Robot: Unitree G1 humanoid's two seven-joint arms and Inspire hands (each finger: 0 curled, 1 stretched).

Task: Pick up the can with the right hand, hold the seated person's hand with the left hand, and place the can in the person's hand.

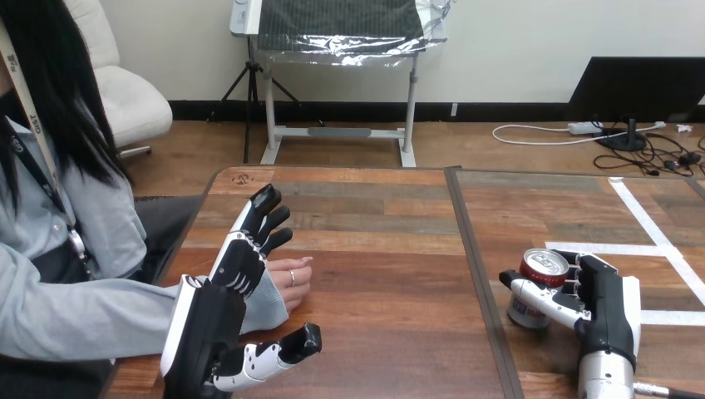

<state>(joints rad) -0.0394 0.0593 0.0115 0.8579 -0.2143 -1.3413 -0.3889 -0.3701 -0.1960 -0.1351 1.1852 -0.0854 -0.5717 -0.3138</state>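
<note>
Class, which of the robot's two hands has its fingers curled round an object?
The right hand: its fingers and thumb curl round the red-topped metal can. The left hand has straight fingers, over the person's hand.

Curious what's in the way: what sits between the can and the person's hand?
Nothing: bare table, crossed by a dark seam, separates can and person's hand in the head view.

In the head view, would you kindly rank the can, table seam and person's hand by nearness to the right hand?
1. The can, grasped by the right hand.
2. The table seam, mid-table.
3. The person's hand, far left, under the left hand.
</note>
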